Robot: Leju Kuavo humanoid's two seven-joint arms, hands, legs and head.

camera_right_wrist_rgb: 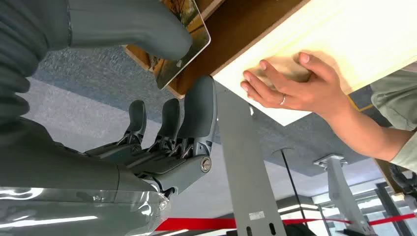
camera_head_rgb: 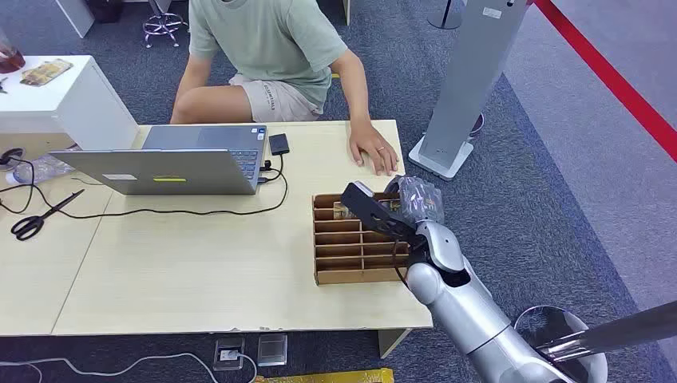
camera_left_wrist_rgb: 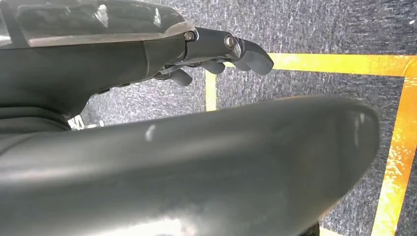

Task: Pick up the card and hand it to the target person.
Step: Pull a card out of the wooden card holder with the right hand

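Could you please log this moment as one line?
right robot hand: open beside card in wooden organizer | person's hand: flat on table | left robot hand: hanging over floor

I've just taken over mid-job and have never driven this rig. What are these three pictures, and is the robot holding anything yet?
This is a two-armed humanoid robot. The head view looks down from its body onto a table. On it lie a laptop, scissors and a wooden divider box. A seated person rests a hand on the far edge.

The silver arm coming in from below ends in the right hand, which is at the box. The right wrist view, turned upside down, sits just behind that hand. It shows the card sticking out of the box between thumb and fingers, which are clear of it, so nothing looks gripped yet.

The left wrist view shows the left hand hanging over the carpet, holding nothing.
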